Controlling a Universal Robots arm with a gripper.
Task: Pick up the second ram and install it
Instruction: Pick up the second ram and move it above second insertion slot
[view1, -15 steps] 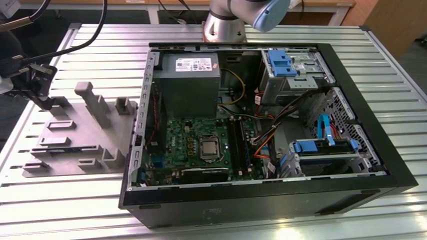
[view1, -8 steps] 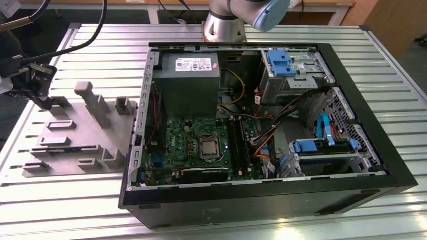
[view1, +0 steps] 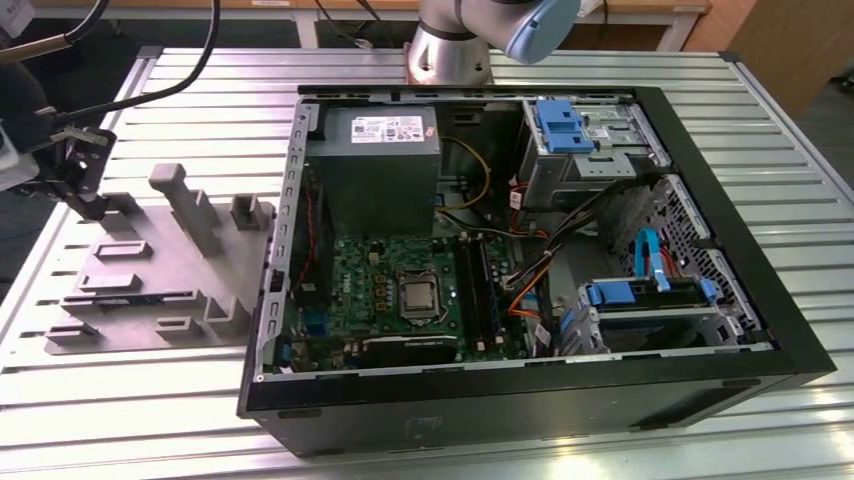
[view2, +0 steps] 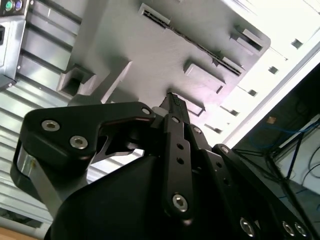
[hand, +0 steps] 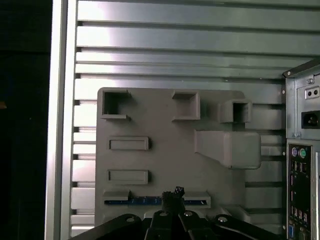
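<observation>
The thin, blue-green second ram (hand: 145, 201) sits edge-up in the long slot by one edge of the grey plastic fixture plate (hand: 165, 155) on the slatted metal desk (hand: 175, 40), and the black fingers (hand: 173, 192), pressed together and empty close by it, should, I judge, spread and straddle its middle squarely.

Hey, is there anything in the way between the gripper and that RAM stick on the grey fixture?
Nothing visible does. In the first wrist view the gripper hangs over the second ram, which lies between two raised blocks of the grey fixture. No other object shows between gripper and ram.
</observation>
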